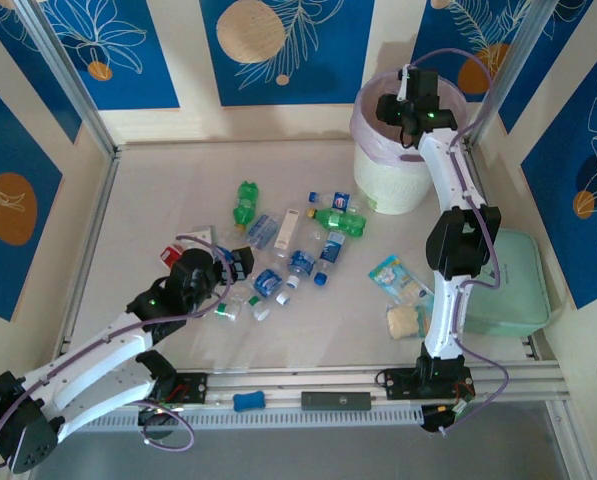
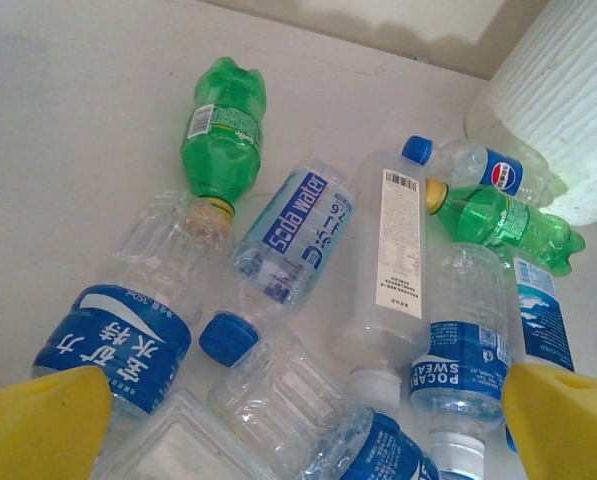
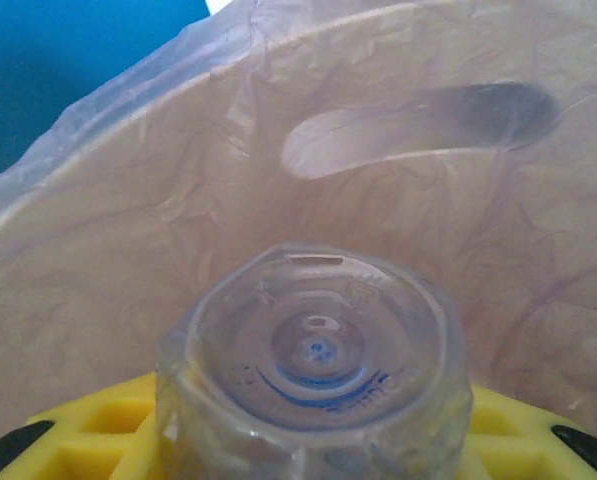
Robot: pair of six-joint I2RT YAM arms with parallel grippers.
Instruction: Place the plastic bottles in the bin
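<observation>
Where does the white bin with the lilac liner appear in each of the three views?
Top external: bin, far right of the table.
Left wrist: bin, its ribbed white wall in the upper right corner.
Right wrist: bin's liner, behind the clear bottle in the right gripper.
Shared landmark: yellow-capped green bottle beside the bin, in top and left wrist.

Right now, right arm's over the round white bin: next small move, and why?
Probably open the right gripper and release. It is shut on a clear plastic bottle, and its wrist view has the translucent pink-lilac bag liner close behind the bottle, so the bottle seems to hang at the mouth of the round white bin.
</observation>
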